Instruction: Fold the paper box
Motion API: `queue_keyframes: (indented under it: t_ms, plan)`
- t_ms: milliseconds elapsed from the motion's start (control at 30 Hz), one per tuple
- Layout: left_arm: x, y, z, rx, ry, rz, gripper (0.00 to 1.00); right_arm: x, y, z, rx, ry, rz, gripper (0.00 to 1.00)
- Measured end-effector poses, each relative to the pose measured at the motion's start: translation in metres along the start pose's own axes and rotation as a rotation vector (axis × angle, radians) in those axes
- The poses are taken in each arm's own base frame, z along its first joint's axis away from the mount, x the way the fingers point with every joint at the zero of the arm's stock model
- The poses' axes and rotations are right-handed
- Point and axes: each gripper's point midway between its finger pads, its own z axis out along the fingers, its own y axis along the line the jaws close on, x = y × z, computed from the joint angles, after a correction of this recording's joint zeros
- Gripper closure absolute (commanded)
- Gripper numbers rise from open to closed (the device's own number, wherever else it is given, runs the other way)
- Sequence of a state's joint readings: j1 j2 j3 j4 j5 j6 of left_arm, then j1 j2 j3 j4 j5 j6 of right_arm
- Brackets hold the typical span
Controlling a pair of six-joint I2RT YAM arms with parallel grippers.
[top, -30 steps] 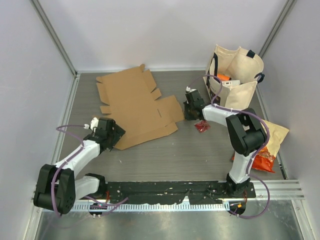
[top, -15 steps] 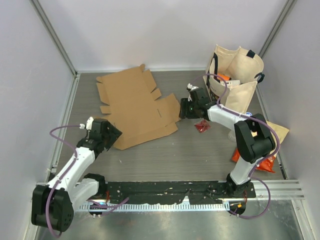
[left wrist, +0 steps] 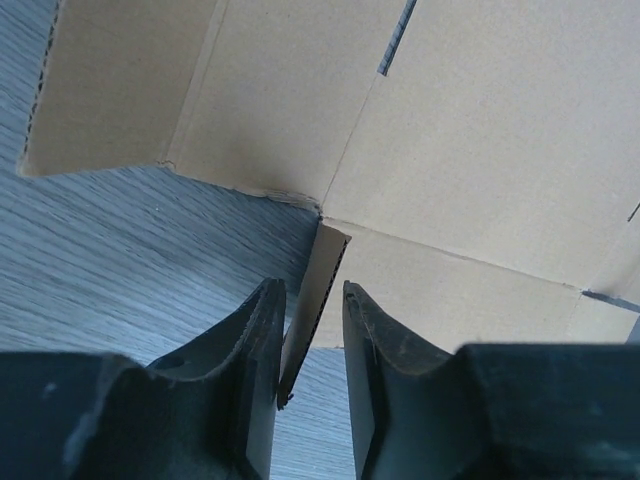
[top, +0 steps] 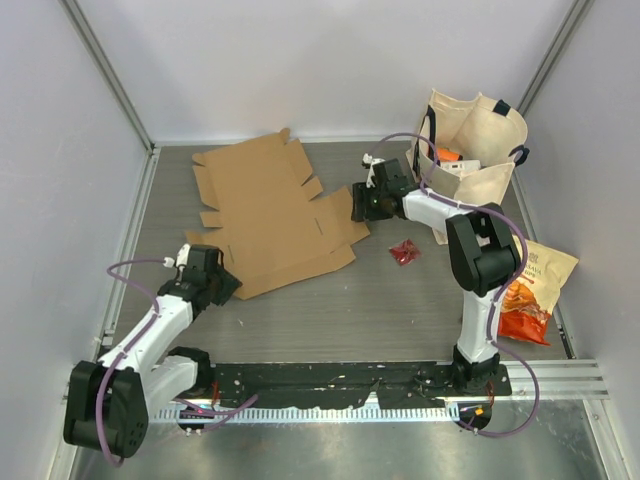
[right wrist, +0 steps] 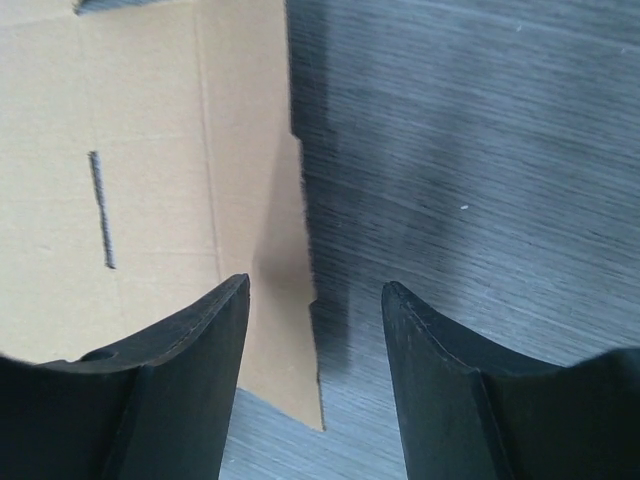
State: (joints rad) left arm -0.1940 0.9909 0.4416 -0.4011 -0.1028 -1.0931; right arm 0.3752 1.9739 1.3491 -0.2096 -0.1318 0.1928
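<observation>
The paper box [top: 275,215] is a flat brown die-cut cardboard sheet lying on the grey table, left of centre. My left gripper [top: 222,283] is at its near-left corner. In the left wrist view a small flap [left wrist: 322,270] stands on edge between the narrowed jaws of the left gripper [left wrist: 308,290]. The flap touches the left finger, and a gap still shows on the right side. My right gripper [top: 358,205] is open at the sheet's right edge. In the right wrist view the right gripper [right wrist: 315,285] straddles that edge of the paper box [right wrist: 150,150], with nothing held.
A cream canvas tote bag [top: 470,150] stands at the back right. An orange snack bag [top: 530,295] lies by the right wall. A small red packet [top: 405,252] lies on the table near the right arm. Enclosure walls stand close on the left, back and right.
The left gripper pulled back toward the near-left corner and its jaws narrowed round the flap. The right gripper opened and moved from beside the red packet up to the sheet's right edge.
</observation>
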Motion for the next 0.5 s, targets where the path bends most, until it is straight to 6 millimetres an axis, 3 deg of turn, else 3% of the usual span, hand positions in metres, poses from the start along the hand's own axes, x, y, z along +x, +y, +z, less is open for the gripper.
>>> queue_keyframes:
  t_ms: [33, 67, 100, 167, 200, 300, 500]
  plan:
    - [0.000, 0.000, 0.000, 0.000, -0.001, 0.000, 0.62, 0.003, -0.002, 0.003, 0.001, 0.011, -0.003, 0.46]
    - [0.000, 0.000, -0.001, 0.000, -0.002, 0.000, 0.45, 0.007, -0.003, 0.005, -0.001, 0.023, -0.002, 0.51]
    - [0.000, 0.000, -0.001, 0.001, -0.003, 0.001, 0.36, 0.009, -0.005, 0.007, -0.003, 0.030, -0.002, 0.61]
    - [-0.002, 0.002, -0.006, 0.002, -0.015, 0.009, 0.17, 0.013, -0.005, 0.009, -0.017, 0.042, 0.009, 0.72]
    - [-0.005, 0.003, -0.010, -0.001, -0.027, 0.015, 0.13, 0.014, -0.003, 0.009, -0.029, 0.045, 0.014, 0.82]
    - [-0.023, 0.000, -0.026, -0.002, -0.098, 0.044, 0.06, 0.014, 0.001, 0.010, -0.052, 0.033, 0.039, 0.98]
    - [-0.081, -0.023, -0.070, 0.050, -0.309, 0.055, 0.04, 0.026, 0.003, -0.010, -0.045, -0.009, 0.099, 0.99]
